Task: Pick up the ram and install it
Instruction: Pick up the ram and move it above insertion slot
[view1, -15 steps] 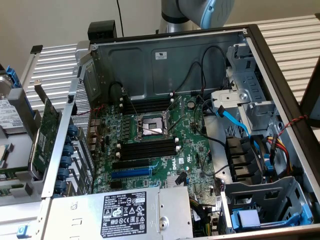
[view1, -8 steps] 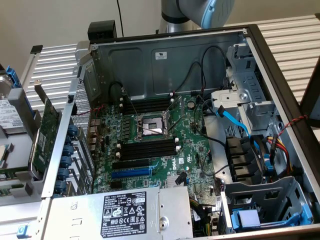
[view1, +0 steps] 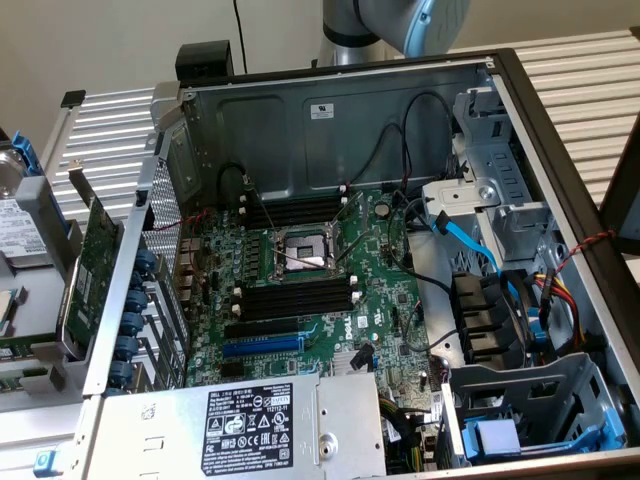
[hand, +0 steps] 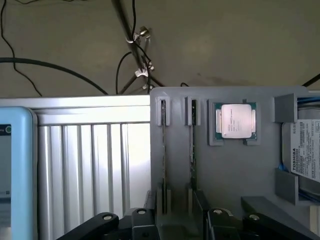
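Exterior view
- Arm: the robot arm (view1: 395, 25) rises behind the back wall of the open computer case (view1: 330, 110).
- Board: the green motherboard (view1: 385, 290) lies flat in the case. Long black memory slots (view1: 295, 298) sit empty on either side of the processor socket (view1: 303, 250).
- Outside the case: a broad green expansion card (view1: 95, 260) stands on edge at the exterior view's left.

Wrist view
- Gripper: the gripper (hand: 177, 227) is spread wide, its black linkages splayed to both sides, and it grips nothing.
- Ram: the ram (hand: 191, 150) stands on its long edge in a grey holder (hand: 240, 175), just ahead of the gripper (seen edge-on, a thin dark line).
- Long axis: it runs straight away from the gripper, near end toward the jaws, far end in a grey clip.
- Neighbour: a second stick (hand: 163, 150) lies parallel, just beside it. The gripper's midline falls between the two.
- Further out: a processor (hand: 236, 121) lies flat in a pocket beside the ram's far end, with a hard drive (hand: 305, 150) beyond it.
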